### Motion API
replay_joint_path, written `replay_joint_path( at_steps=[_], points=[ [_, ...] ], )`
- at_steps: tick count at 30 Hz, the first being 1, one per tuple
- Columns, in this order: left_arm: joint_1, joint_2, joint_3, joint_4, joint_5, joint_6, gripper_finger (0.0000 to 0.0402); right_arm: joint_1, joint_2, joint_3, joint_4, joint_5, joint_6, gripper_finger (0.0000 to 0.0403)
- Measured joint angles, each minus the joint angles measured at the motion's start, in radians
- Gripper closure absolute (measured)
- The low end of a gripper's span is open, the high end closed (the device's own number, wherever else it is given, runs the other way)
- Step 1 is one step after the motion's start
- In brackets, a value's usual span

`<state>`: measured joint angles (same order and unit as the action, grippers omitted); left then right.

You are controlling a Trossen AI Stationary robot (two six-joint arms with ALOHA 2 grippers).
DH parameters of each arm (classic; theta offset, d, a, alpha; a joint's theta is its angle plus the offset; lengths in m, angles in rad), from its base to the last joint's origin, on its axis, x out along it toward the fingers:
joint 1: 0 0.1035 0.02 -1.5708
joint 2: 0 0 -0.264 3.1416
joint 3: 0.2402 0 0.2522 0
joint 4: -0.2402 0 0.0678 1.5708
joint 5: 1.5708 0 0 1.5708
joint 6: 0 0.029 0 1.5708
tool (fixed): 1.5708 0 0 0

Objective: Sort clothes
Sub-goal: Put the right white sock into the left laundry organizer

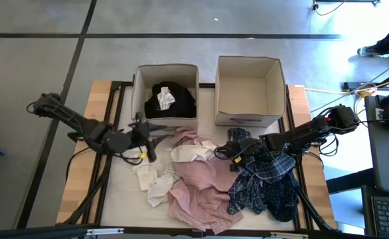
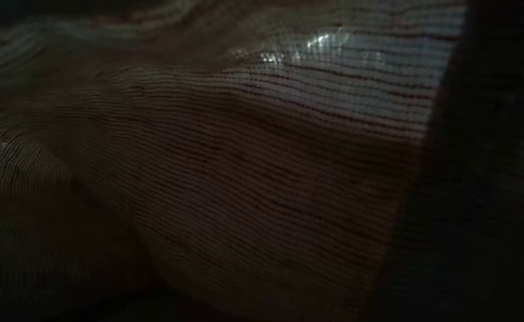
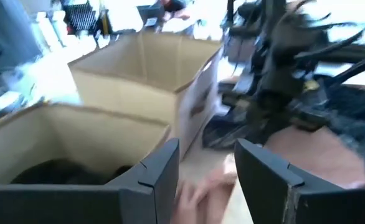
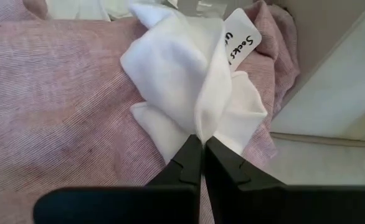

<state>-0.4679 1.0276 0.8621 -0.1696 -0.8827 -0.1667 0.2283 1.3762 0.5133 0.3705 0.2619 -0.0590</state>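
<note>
Currently sorted: black garment (image 1: 171, 101) and one white sock (image 1: 165, 99) in left box (image 1: 141, 79); right box (image 1: 249, 65) empty. Unsorted on tabletop (image 1: 314, 179): pink garment (image 1: 204, 189), plaid garment (image 1: 261, 176), socks (image 1: 153, 182). Right hand (image 4: 199, 152) pinched shut on white sock (image 4: 189, 81). Left hand (image 3: 207, 180) partly open, holding nothing.

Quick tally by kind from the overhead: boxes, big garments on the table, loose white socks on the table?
Beige fabric boxes: 2, one holding clothes, one empty
Large garments on the table: 3, pale pink, blue plaid, dark navy patterned
White socks on the table: 3, two lying loose, one pinched in the right tool
Total: 8
</note>
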Motion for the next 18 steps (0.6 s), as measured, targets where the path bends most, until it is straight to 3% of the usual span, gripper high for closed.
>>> replay_joint_path(
  at_steps=[9, 18],
  points=[
    [-0.083, -0.006, -0.302, 0.506, 0.003, 0.134, 0.0256, 0.000, 0.000, 0.039, -0.002, 0.000, 0.001, 0.0388],
    [-0.138, -0.007, -0.439, 0.711, 0.001, 0.167, 0.0257, 0.000, -0.012, 0.121, -0.025, 0.001, -0.016, 0.0388]
  ],
)
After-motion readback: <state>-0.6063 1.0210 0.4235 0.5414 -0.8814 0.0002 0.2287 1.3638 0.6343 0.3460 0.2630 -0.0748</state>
